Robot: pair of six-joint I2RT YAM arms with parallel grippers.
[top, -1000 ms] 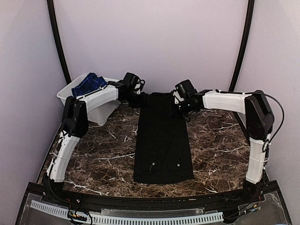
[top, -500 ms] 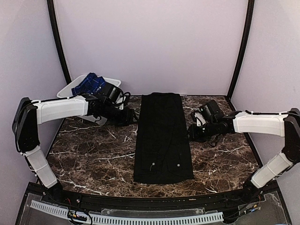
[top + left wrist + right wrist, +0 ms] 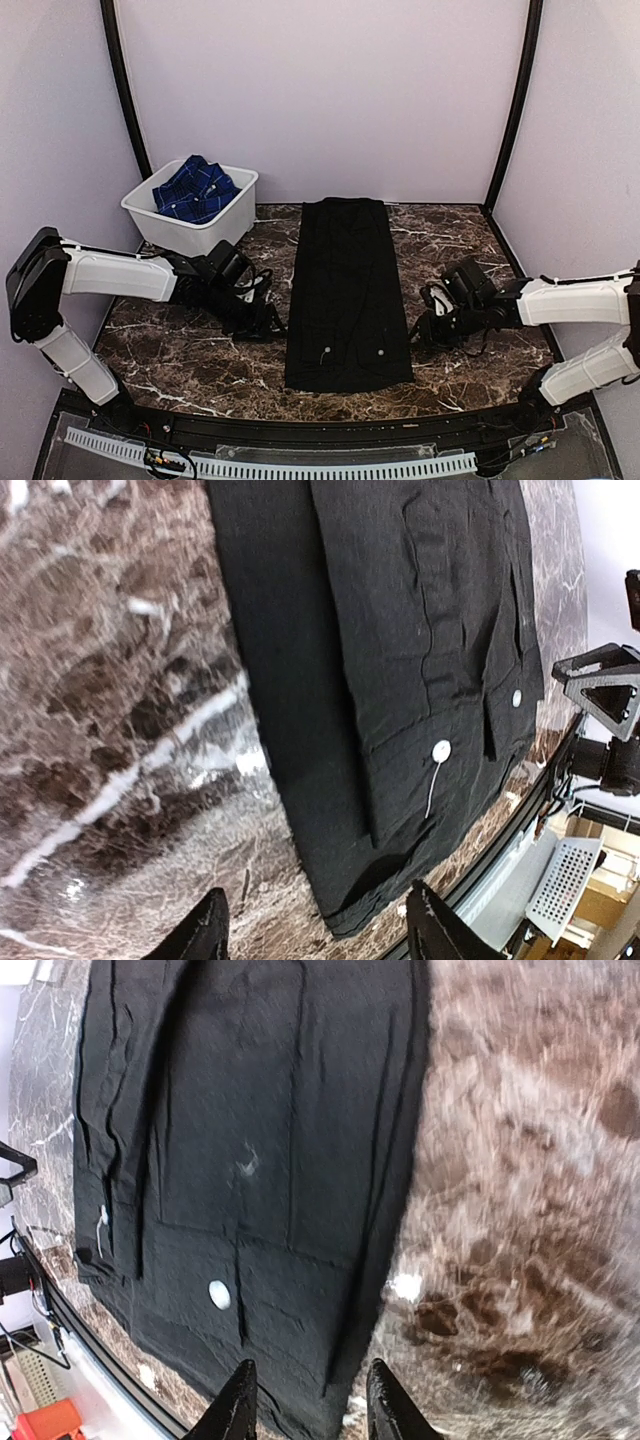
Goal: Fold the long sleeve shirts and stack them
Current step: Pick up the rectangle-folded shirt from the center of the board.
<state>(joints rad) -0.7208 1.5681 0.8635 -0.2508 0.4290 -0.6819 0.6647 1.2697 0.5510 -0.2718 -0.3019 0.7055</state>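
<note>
The black long sleeve shirt [image 3: 346, 290] lies flat on the marble table as a long narrow strip, with two white buttons near its near end. The blue checked shirt [image 3: 193, 188] is bunched in the white tub. My left gripper [image 3: 268, 322] hovers low beside the black shirt's left edge near the near corner. In the left wrist view the gripper [image 3: 318, 930] is open, with the black shirt's [image 3: 400, 630] corner ahead of it. My right gripper [image 3: 420, 335] sits by the right edge. In the right wrist view it [image 3: 312, 1405] is open over the shirt's [image 3: 250, 1110] near right corner.
The white plastic tub [image 3: 231, 212] stands at the back left of the table. The table's black front rail [image 3: 330, 425] runs just in front of the shirt's near end. Dark posts frame the back wall on both sides.
Both arms have swept from the shirt's far end down along its sides to its near end. The right gripper has opened wider. The shirt has not moved.
</note>
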